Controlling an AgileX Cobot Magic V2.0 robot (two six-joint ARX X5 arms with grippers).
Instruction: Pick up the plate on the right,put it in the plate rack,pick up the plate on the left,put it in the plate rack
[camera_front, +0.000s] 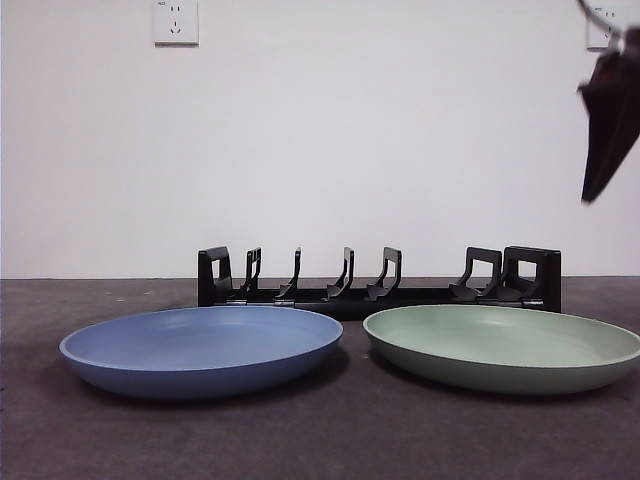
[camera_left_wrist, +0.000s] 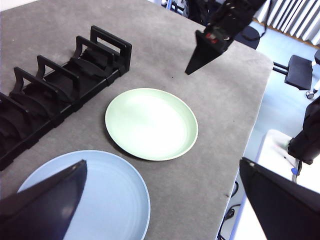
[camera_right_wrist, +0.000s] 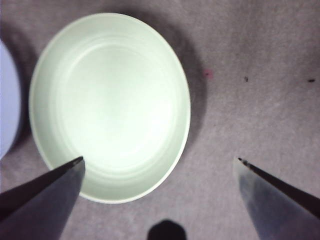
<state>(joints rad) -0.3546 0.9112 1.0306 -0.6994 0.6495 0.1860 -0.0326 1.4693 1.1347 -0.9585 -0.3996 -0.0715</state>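
Green plate (camera_front: 503, 345) lies flat on the surface (camera_front: 330, 430) at approx 4 o'clock in the front view, blue plate (camera_front: 200, 348) at 8 o'clock just beside it, not touching. Plate rack (camera_front: 380, 282) stands empty behind both, near 6 o'clock centre. Right gripper (camera_right_wrist: 160, 165) hangs above the green plate w/ jaws wide. Left gripper (camera_left_wrist: 165, 172) is high over the blue plate's edge, jaws wide too.
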